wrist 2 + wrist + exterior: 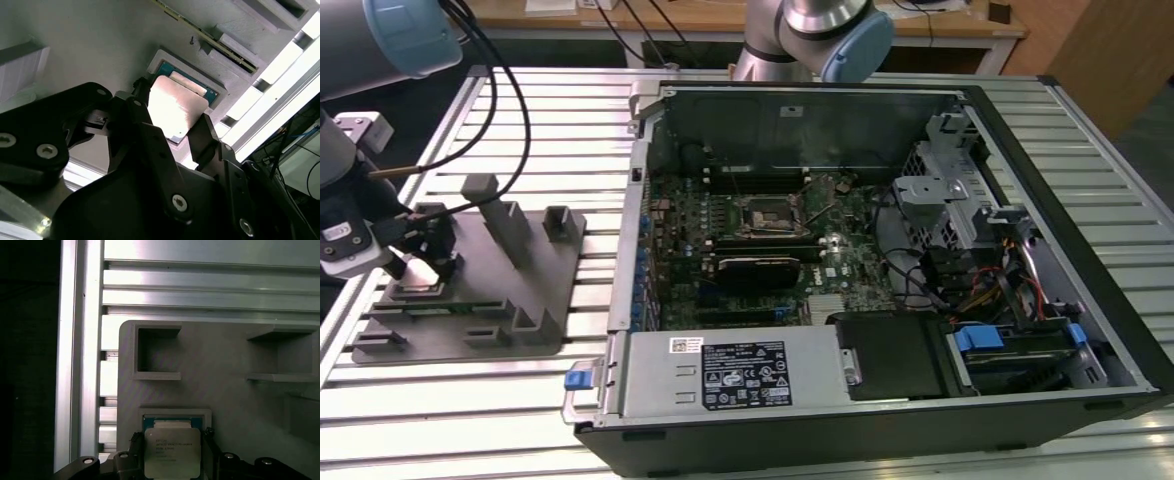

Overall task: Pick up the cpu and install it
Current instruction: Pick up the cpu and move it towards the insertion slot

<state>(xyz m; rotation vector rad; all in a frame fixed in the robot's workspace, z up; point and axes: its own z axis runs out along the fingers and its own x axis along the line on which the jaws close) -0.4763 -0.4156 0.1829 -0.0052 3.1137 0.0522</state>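
Observation:
The cpu (172, 452), a small silvery square chip, lies in a shallow square pocket of the grey tray (225, 390). In both wrist views my gripper (172, 440) has one black finger against each of two opposite edges of the cpu (172, 107), and the chip sits level with the pocket. In the exterior view the gripper (420, 272) is down at the left end of the tray (467, 330), and the chip's silvery top shows between its fingers. The black socket (761, 215) sits on the motherboard inside the open computer case (854, 250), well to the exterior view's right of the gripper.
Upright posts (500, 215) rise from the tray close beside the gripper. Cables (507, 100) hang from the arm above the slatted aluminium table (454, 420). A second robot arm's base (807, 40) stands behind the case. Inside the case are a power supply (734, 375) and drive cages.

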